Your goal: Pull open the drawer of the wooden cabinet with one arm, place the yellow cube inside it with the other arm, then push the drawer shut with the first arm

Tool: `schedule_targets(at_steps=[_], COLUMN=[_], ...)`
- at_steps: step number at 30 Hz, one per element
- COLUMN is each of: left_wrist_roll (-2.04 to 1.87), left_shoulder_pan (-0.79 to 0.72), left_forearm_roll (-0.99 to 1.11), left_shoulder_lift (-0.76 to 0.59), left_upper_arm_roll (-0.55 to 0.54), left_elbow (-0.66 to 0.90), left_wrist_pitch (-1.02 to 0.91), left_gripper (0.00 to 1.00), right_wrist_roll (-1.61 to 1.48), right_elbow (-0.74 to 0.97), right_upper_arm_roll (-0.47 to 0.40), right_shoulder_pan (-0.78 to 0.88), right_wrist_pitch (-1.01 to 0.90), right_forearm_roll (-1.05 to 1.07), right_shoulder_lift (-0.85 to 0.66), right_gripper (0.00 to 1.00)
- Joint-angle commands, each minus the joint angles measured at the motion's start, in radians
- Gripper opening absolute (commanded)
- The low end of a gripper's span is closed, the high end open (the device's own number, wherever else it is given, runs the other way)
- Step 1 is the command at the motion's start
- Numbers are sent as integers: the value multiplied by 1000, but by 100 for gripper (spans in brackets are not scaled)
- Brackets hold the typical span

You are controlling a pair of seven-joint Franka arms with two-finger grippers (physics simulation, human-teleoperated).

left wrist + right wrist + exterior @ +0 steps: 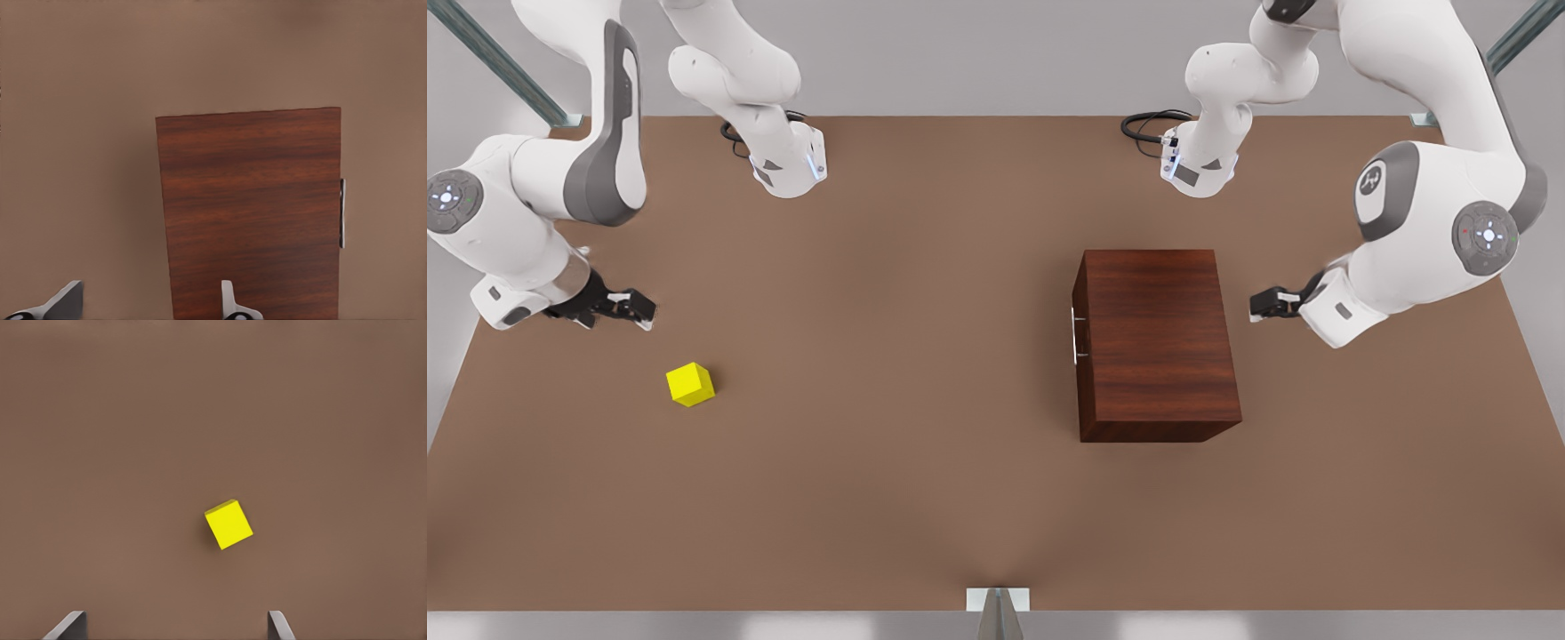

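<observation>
The wooden cabinet [1156, 342] [250, 213] stands on the brown table toward the front view's right. Its drawer is shut, and the thin silver handle [1079, 336] [342, 213] faces the front view's left. My left gripper [1258, 304] [150, 293] hovers open just beyond the cabinet's side away from the handle, nothing between its fingers. The yellow cube [690, 384] [229, 525] lies on the table at the front view's left. My right gripper [640, 307] [175, 620] hangs open a little behind and to the left of the cube, apart from it.
Both arm bases [787, 164] [1199, 169] sit at the table's back edge with black cables [1149, 123] beside them. A small metal bracket [998, 604] marks the front edge. Bare brown tabletop [889, 356] stretches between cube and cabinet.
</observation>
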Motion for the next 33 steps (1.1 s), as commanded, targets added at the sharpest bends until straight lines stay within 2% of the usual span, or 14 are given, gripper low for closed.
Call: schedule_targets(at_steps=[1,11,13,20,21,23,25,29,31,33], left_wrist_roll=[-10,-49,-43,-53,-157,-391,-458,-866,-923,-995], left_shoulder_pan=[-4,15,4,-17,-72,-303,-366,-491,-536,-613], left_forearm_roll=[2,3,-7,56,66,201,207,203,207,295], left_shoulder_lift=[1,-8,49,51,57,123,156,224,267,330], left_upper_arm_roll=[-2,18,16,12,9,10,9,5,5,10], left_elbow=[5,-33,-26,-21,-30,6,52,63,85,111], left_wrist_pitch=[74,-60,43,41,52,55,55,212,236,236], left_gripper=[100,100,100,100,100,100,100,100,100,100], right_wrist_roll=[-62,-62,-61,-58,-58,-58,-58,-61,-59,-61], right_elbow=[4,27,27,35,35,36,36,43,44,44], right_upper_arm_roll=[35,36,38,27,27,27,27,24,24,24], right_shoulder_pan=[129,135,134,124,124,126,126,109,105,106], right_wrist_pitch=[107,79,77,44,44,44,44,44,44,42], right_forearm_roll=[-1,55,54,54,52,51,48,55,57,55], right_shoulder_lift=[3,104,104,104,104,106,126,126,126,126], right_gripper=[100,100,100,100,100,100,100,100,100,100])
